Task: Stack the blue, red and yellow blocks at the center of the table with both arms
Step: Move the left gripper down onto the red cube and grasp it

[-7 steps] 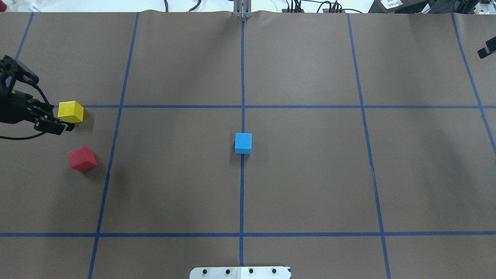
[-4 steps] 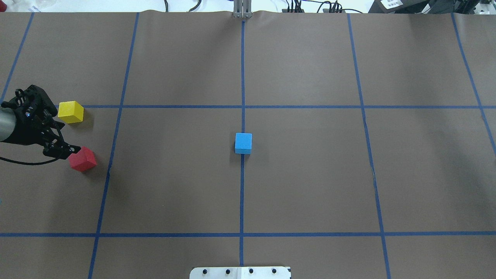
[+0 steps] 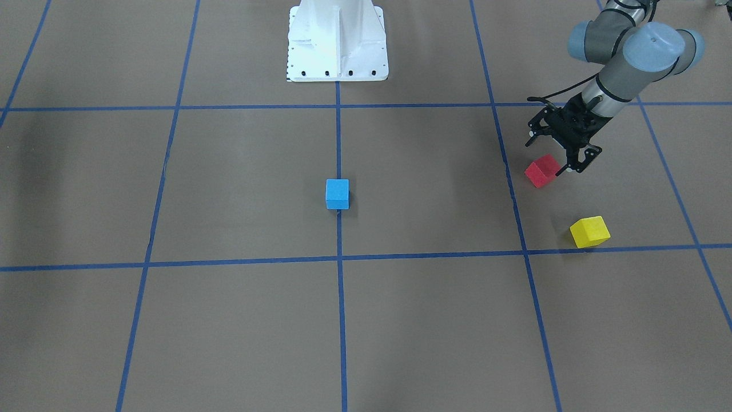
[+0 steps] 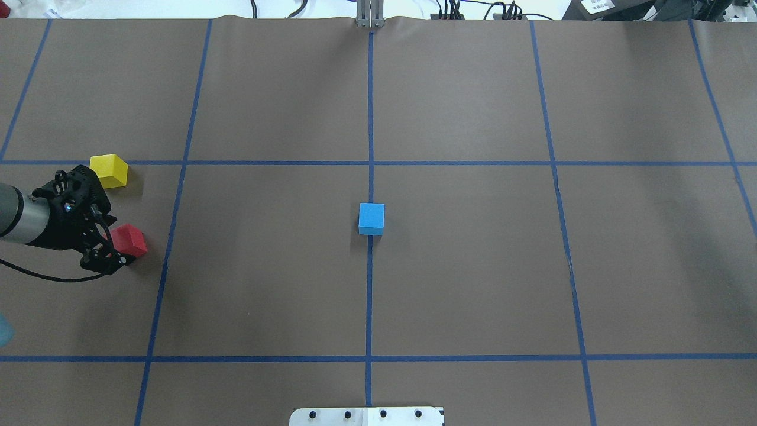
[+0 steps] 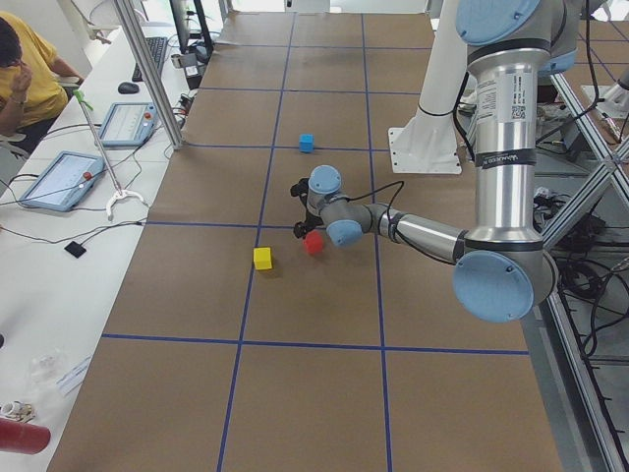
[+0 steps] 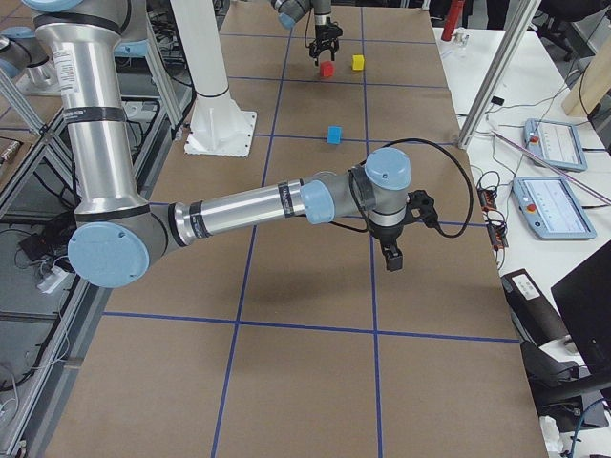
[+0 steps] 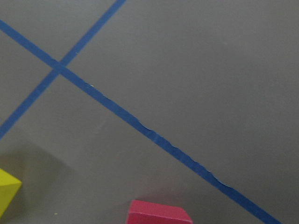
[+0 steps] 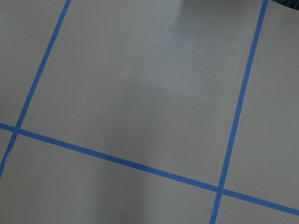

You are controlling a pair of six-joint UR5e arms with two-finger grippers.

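Left tool (image 3: pixel 557 153) low, jaws apart

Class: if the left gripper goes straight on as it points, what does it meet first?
Likely the red block, right at the left gripper's tips; depth is unclear, so possibly the table beside it.

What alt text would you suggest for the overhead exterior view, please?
The left arm's end effector reaches in from the left edge to a red block on a brown table gridded with blue tape. A yellow block sits just beyond, and a blue block sits alone at the centre.
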